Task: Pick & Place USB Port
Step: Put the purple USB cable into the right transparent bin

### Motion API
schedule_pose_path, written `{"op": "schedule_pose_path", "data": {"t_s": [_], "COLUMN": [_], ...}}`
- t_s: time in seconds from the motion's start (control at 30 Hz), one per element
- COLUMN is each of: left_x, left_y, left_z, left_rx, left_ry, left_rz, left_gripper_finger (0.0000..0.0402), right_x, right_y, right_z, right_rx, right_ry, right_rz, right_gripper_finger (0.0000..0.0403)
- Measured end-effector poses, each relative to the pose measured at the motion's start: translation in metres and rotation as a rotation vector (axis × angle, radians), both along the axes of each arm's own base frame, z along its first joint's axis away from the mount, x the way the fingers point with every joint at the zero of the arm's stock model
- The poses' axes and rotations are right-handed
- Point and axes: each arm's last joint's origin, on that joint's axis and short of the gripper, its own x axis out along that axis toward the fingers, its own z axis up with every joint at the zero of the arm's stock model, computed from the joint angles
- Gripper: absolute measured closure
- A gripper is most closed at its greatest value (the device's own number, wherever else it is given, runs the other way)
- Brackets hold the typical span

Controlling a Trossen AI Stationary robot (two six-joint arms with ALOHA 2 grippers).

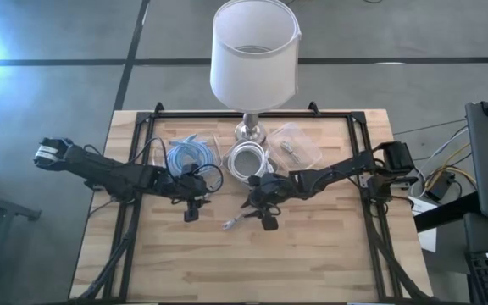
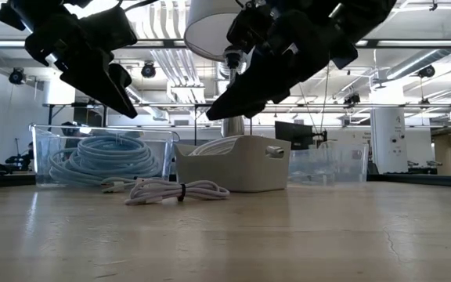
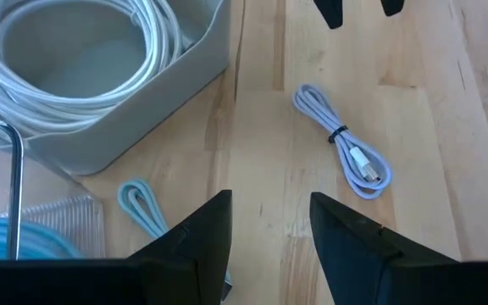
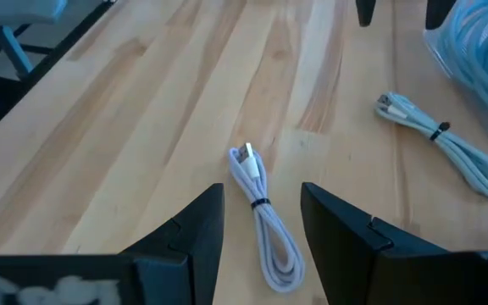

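A white USB cable, coiled and bound with a black tie, lies flat on the wooden table; it also shows in the left wrist view, the high view and the low view. My right gripper hangs open well above it, touching nothing. A small light-blue cable lies nearer my left gripper, which is open and raised over the table. From above, my left gripper and my right gripper face each other mid-table.
Behind the grippers stand a clear bin of blue cables, a white tub of white cables and a clear container. A lamp stands at the far edge. A black frame borders the table. Bare wood lies toward the near edge.
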Motion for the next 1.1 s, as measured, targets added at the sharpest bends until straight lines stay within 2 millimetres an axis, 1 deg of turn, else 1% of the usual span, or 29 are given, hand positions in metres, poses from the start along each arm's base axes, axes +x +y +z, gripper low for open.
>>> {"op": "schedule_pose_path", "data": {"t_s": [0.1,0.27,0.43,0.53,0.67,0.8,0.97,1.1], "left_x": [0.000,0.000,0.000,0.000,0.000,0.000,0.000,0.000], "left_y": [0.000,0.000,0.000,0.000,0.000,0.000,0.000,0.000], "left_z": [0.000,0.000,0.000,0.000,0.000,0.000,0.000,0.000], "left_rx": [0.000,0.001,0.003,0.013,0.017,0.017,0.017,0.021], "left_ry": [-0.006,-0.007,0.003,0.002,0.004,0.003,0.004,0.004], "left_rz": [-0.001,-0.001,-0.004,-0.014,-0.019,-0.019,-0.020,-0.024], "left_gripper_finger": [0.0239,0.0239,0.0239,0.0239,0.0239,0.0239,0.0239,0.0239], "right_x": [0.005,0.025,0.040,0.046,0.052,0.061,0.064,0.061], "right_y": [0.000,0.003,0.005,0.006,0.006,0.007,0.008,0.008], "right_z": [-0.007,-0.026,-0.026,-0.030,-0.044,-0.053,-0.059,-0.059], "right_rx": [0.005,-0.008,-0.028,-0.032,-0.057,-0.089,-0.118,-0.118], "right_ry": [0.004,0.072,0.154,0.216,0.277,0.277,0.325,0.379], "right_rz": [-0.004,0.028,0.079,0.090,0.110,0.113,0.096,0.094], "right_gripper_finger": [0.0252,0.0252,0.0252,0.0252,0.0252,0.0253,0.0266,0.0292]}}
